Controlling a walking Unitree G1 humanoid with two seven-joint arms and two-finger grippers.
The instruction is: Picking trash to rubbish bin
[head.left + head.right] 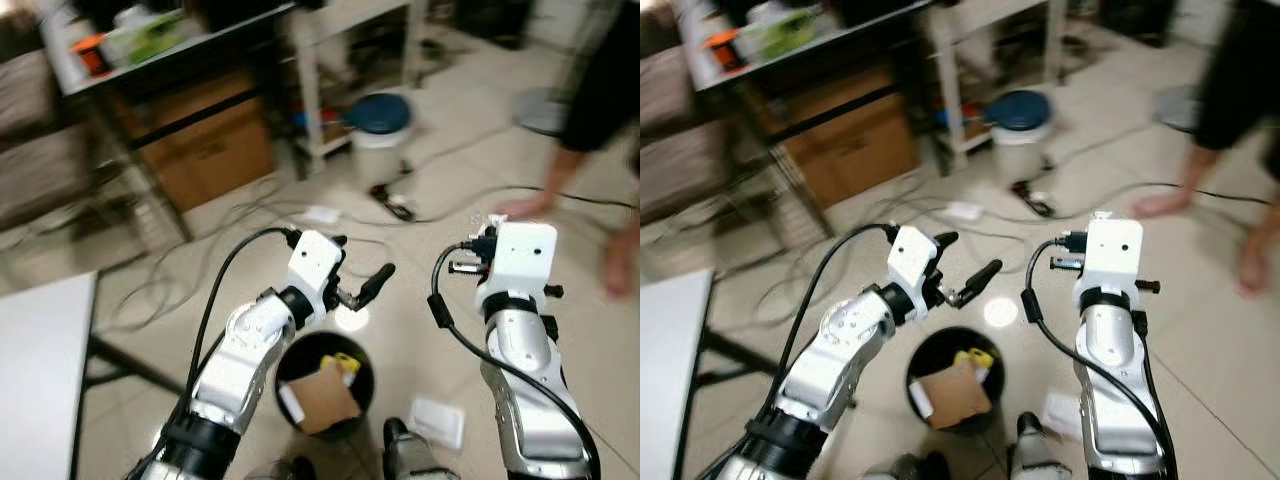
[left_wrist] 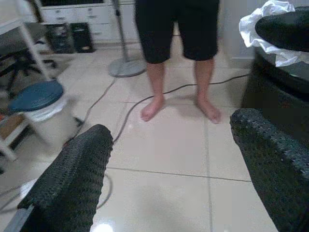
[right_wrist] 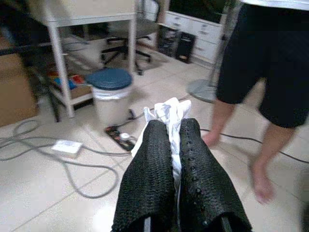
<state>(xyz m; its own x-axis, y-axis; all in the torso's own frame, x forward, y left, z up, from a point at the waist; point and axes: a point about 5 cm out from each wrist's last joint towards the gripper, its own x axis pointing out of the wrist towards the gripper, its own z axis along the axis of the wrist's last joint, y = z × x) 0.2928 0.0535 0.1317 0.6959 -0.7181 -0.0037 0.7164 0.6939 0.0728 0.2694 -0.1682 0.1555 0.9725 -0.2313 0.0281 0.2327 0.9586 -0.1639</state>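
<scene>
Right end effector (image 3: 174,145) clamped on a white crumpled tissue (image 3: 166,112), fingers nearly touching, held up at 2 o'clock from the black bin (image 1: 325,385). Left end effector (image 2: 169,164) wide open, empty, just above the bin's 12 o'clock rim. Bin on the floor holds cardboard (image 1: 325,400) and a yellow scrap (image 1: 345,362). White paper (image 1: 437,420) on floor at bin's 3 o'clock. Barefoot person (image 3: 260,63) stands beyond.

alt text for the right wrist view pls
The right gripper is shut on a crumpled white tissue. Beyond it stand a white bin with a blue lid, floor cables and a barefoot person in black shorts.
</scene>
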